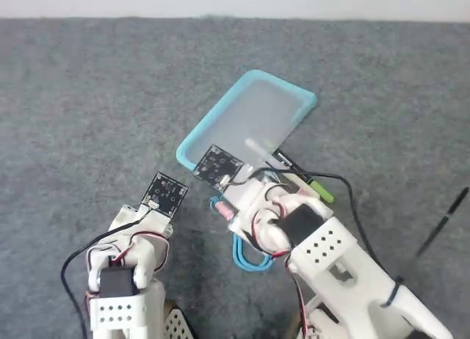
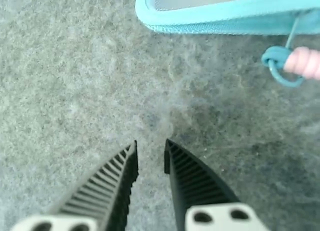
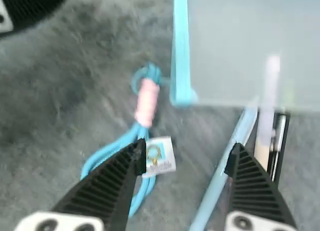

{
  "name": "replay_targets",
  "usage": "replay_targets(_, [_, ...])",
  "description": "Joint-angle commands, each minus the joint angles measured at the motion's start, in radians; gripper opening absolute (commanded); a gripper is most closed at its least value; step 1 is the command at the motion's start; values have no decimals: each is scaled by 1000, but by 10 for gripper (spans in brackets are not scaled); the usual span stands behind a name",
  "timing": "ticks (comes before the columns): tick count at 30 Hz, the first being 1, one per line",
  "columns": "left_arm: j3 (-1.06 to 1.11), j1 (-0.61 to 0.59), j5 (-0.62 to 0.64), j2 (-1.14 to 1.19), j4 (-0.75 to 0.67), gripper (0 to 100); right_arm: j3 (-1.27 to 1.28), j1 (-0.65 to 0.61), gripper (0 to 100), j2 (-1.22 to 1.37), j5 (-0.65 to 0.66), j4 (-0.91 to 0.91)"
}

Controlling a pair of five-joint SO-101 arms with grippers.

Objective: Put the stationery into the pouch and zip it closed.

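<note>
one pouch [image 1: 257,111], pens [image 1: 317,188] at its mouth

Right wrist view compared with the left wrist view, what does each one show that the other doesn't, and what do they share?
Right wrist view: pens at the pouch mouth, a paper tag, the right gripper wide open. Left wrist view: the left gripper, fingers narrowly apart. Shared: the pouch's teal edge, the pink bead, grey carpet.

teal-edged frosted pouch [image 1: 257,111], blue cord [image 2: 274,57] with pink bead [image 2: 302,62], perhaps a green pen [image 1: 320,189], grey carpet [image 1: 88,97].
</note>
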Motion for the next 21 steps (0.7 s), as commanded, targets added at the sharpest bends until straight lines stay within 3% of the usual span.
replay_targets(1, [-21,-5,11,18,-34,88,-68,-8,254,71,-8,-93])
replay_targets(8, [-24,-97,21,21,-58,88,-160,-8,254,326,-15,-211])
replay_targets(15, [-21,-84,18,21,-55,88,-247,-2,254,492,-15,-254])
replay_targets(21, [-21,-74,17,18,-51,88,-319,145,254,602,-15,-252])
